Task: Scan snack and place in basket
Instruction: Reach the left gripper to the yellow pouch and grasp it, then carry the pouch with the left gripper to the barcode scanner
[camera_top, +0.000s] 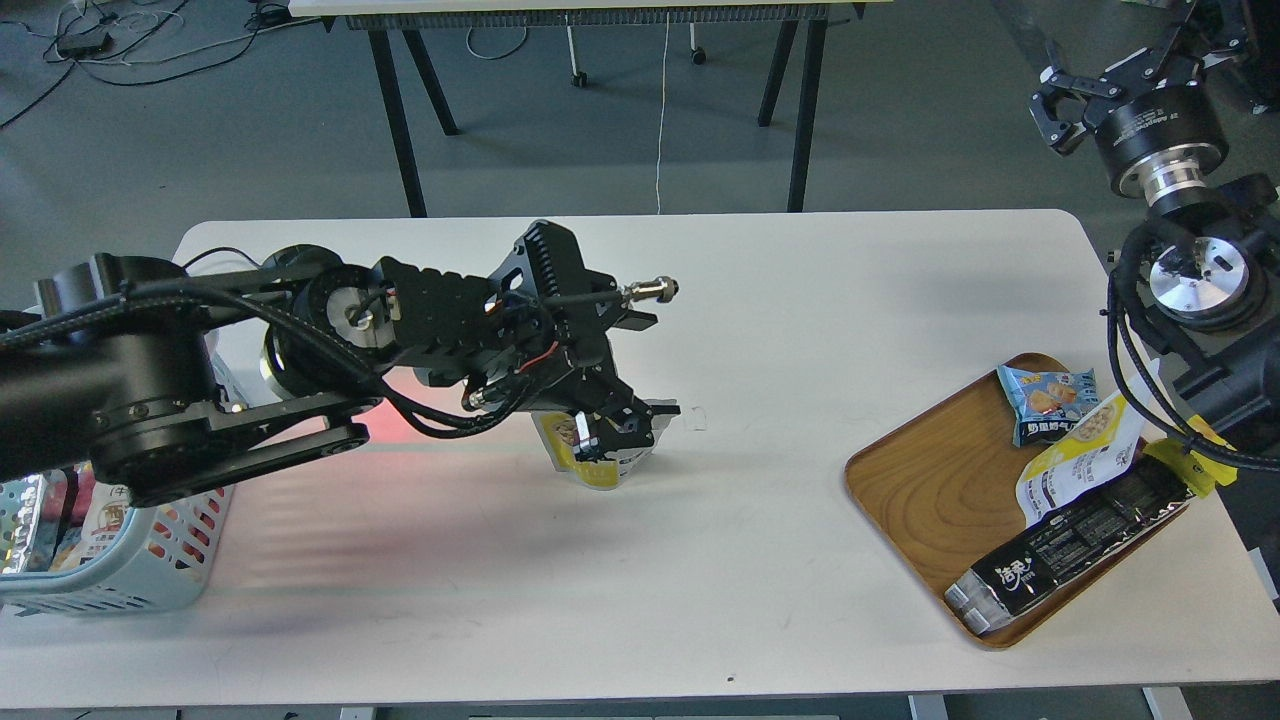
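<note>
The snack (592, 462), a small pouch with a yellow front and silver-grey edges, lies on the middle of the white table (760, 300) under my left gripper. The gripper's fingers are open above it. The light blue basket (130, 560) stands at the table's front left, partly hidden under my left arm, with packets inside. My right gripper (1062, 100) is raised at the far right, beyond the table, with its fingers apart and nothing in them.
A brown wooden tray (920, 490) at the front right holds a blue packet (1045, 400), a larger yellow-and-white pouch (1080, 455) and a long black packet (1075, 545). Red light falls on the table left of the snack. Another table's legs stand behind.
</note>
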